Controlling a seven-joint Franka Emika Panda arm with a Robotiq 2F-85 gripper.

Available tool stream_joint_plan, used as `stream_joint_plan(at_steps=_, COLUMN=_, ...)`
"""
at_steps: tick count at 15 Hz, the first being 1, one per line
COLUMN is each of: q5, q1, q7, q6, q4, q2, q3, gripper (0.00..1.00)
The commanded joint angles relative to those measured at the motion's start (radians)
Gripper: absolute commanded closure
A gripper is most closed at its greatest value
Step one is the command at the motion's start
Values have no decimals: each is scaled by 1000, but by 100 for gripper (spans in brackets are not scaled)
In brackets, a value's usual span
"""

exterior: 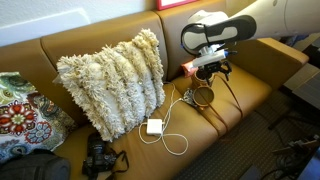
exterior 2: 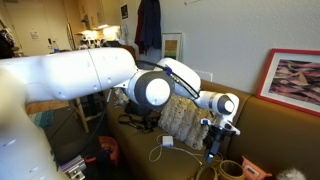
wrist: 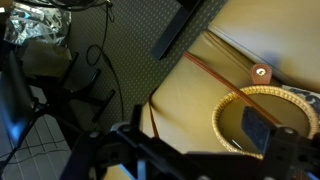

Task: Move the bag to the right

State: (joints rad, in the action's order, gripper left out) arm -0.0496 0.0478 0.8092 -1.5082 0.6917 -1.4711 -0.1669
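Barely begun: hovers just above the bag (exterior: 203, 96) with claw (exterior: 210, 72) wide open and empty, grasp and rightward move not yet done.

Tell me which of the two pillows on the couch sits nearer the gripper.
The shaggy cream pillow, standing in the middle of the couch. The red floral pillow lies beyond it, farthest from the gripper.

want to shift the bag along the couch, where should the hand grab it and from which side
Take the bag by the rim of its round cup-like part, coming straight down from above. In the wrist view that ring lies flat on the couch, opening up, so one finger can go inside the wall and one outside. The strap is thin and slack, probably a poor hold.
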Motion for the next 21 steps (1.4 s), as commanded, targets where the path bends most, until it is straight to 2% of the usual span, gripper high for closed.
stream_joint_plan(at_steps=1, q5=17, q1=12, q7=23, q6=-33, q4=-75, q2=0, q3=20, gripper=0)
stream_joint_plan(at_steps=7, q5=56, q1=23, q7=140, q6=-314, q4=-127, q2=2, q3=52, gripper=0)
stream_joint_plan(at_steps=12, q5=39, q1=23, q7=259, q6=-626, q4=-104, q2=1, q3=32, gripper=0)
stream_joint_plan(at_steps=13, q5=36, q1=29, q7=271, q6=-658, q4=-96, q2=-1, q3=29, gripper=0)
stream_joint_plan(at_steps=16, q5=28, q1=35, q7=332, q6=-705, q4=-50, q2=-4, q3=9, gripper=0)
stream_joint_plan(at_steps=21, q5=33, q1=46, q7=368, q6=-647, q4=30, q2=-10, q3=6, gripper=0)
